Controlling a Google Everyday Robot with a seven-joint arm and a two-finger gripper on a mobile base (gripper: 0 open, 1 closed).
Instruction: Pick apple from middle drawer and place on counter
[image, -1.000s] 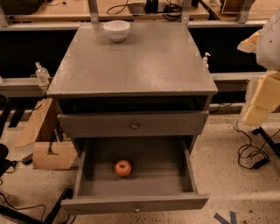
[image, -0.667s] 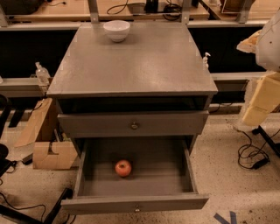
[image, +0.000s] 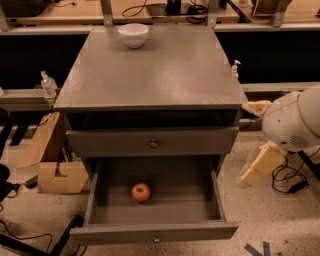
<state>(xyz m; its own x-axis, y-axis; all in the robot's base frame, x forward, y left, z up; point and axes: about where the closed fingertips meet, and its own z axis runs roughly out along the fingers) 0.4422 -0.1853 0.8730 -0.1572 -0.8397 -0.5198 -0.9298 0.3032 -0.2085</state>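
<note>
The apple (image: 141, 192), red with a yellowish patch, lies on the floor of the open drawer (image: 200, 232), left of its centre. The drawer is pulled fully out and has a small knob on its front panel. The counter (image: 165, 75) is the grey top of the cabinet. My gripper (image: 257, 137) hangs at the right of the cabinet, level with the closed drawer front, on a white rounded arm (image: 295, 122). Its cream fingers (image: 260, 166) are spread apart and hold nothing. It is well to the right of and above the apple.
A white bowl (image: 133, 35) stands at the back of the counter. A closed drawer front with a brass knob (image: 154, 144) sits above the open drawer. A cardboard box (image: 57, 175) stands on the floor left. Cables (image: 290, 182) lie on the floor right.
The arm and gripper have come down and to the left, from the upper right edge to beside the cabinet's right side. The apple and the drawer have not moved.
</note>
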